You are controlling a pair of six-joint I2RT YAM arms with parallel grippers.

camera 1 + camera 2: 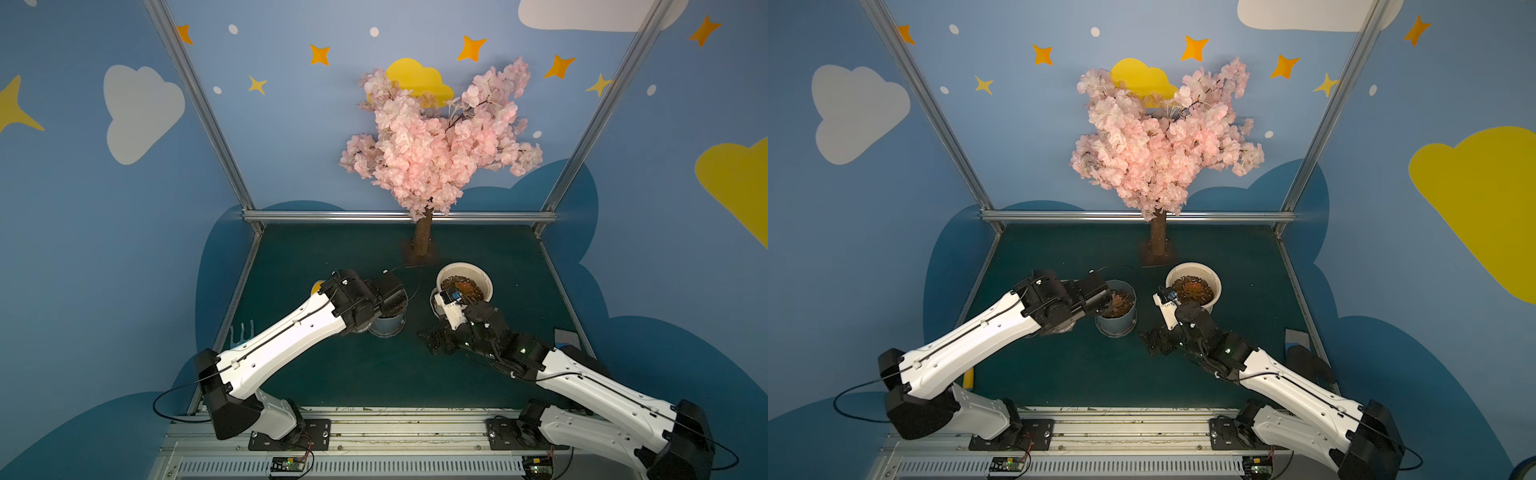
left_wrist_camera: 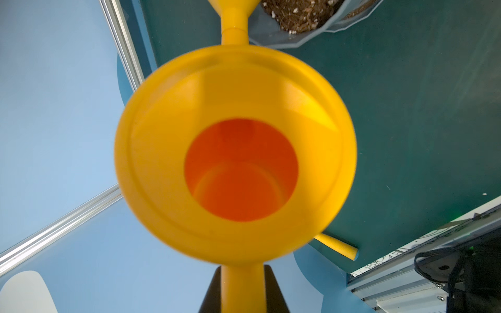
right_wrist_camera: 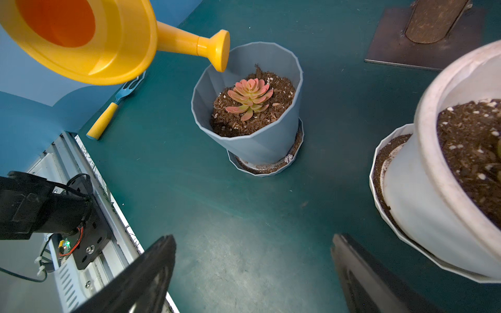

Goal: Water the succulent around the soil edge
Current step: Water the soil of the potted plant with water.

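A pink-green succulent (image 3: 249, 97) grows in dark soil (image 3: 230, 122) inside a faceted blue pot (image 3: 260, 146) on a saucer. The blue pot (image 1: 1117, 322) stands mid-table in both top views. My left gripper (image 2: 242, 271) is shut on the handle of a yellow watering can (image 2: 233, 89). The can (image 3: 89, 54) is tilted, and its spout head (image 3: 219, 51) hangs just over the pot's rim, beside the soil edge. My arm hides most of the can in both top views. My right gripper (image 3: 252, 238) is open and holds nothing, low over the table between the two pots.
A white pot (image 1: 465, 274) with soil and a reddish plant stands close to my right wrist. A pink blossom tree (image 1: 432, 137) on a metal base plate (image 3: 393, 48) stands behind the pots. A yellow-handled garden fork (image 3: 104, 119) lies by the left frame rail.
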